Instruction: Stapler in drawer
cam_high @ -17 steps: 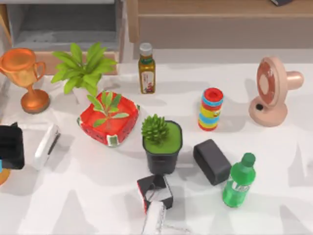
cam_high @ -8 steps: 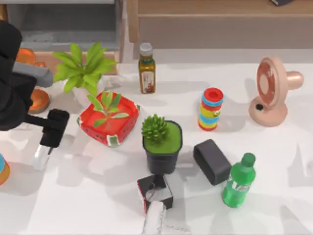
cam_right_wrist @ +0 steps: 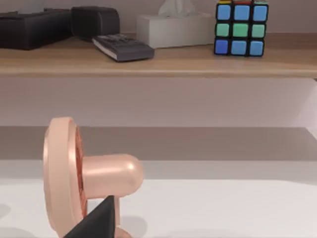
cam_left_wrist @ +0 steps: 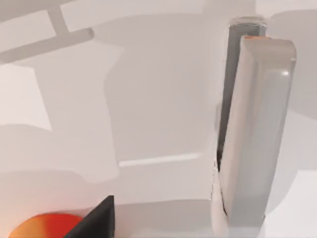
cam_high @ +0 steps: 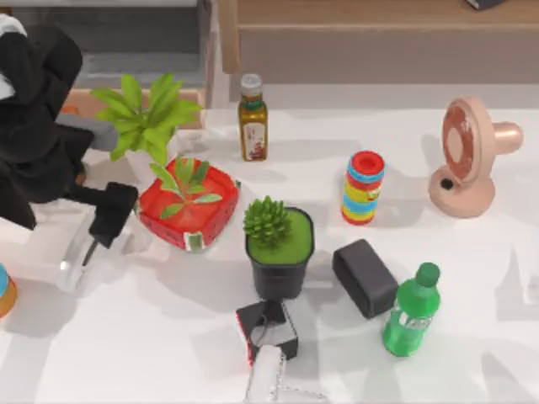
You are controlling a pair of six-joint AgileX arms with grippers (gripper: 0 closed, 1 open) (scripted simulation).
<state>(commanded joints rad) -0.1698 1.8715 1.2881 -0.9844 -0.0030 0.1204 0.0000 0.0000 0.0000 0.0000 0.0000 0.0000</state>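
My left pincer (cam_high: pixel 108 217) hangs over the far end of the stapler (cam_high: pixel 76 261), which lies flat on the worktop (cam_high: pixel 472 337) close to its left edge, beside the red watermelon-patterned planter (cam_high: pixel 187 204). In my left wrist view the stapler (cam_left_wrist: pixel 252 134) stands long and pale just under the camera, resting on the white surface; I cannot tell how far my fingers are spread or whether they have touched it. As I judge it, the task is barely begun: the stapler is not lifted, and the drawer (cam_high: pixel 139 59) sits open at the far left corner, its grey floor showing, behind the leafy plant (cam_high: pixel 143 118). What is left is the grasp, the lift, the carry back to the drawer and the release. My right arm is parked, its wrist view looking at the pink fan (cam_right_wrist: pixel 84 173).
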